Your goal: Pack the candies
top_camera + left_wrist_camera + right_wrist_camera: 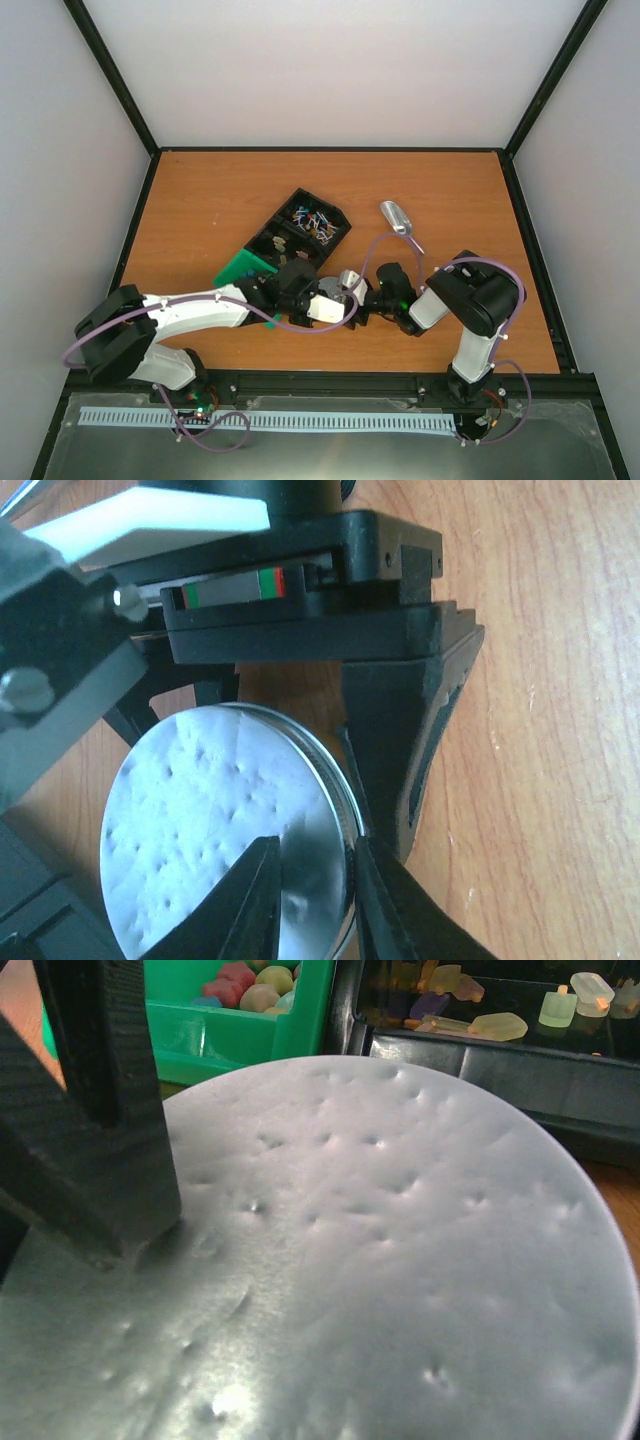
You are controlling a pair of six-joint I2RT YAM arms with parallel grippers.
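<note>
Now | candies: loose in black tray, mid-worktop | handling: probably light, slippery, too small to pinch; best scooped, metal scoop taken by handle | left gripper: narrow, straddling tin rim, grip unclear | right gripper: wide across tin, seemingly holding it

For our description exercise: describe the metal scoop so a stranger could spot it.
On the wooden table, find the black tray of candies near the middle. The scoop lies just right of it, on bare wood. It alone is shiny with a handle; the tin is round.
</note>
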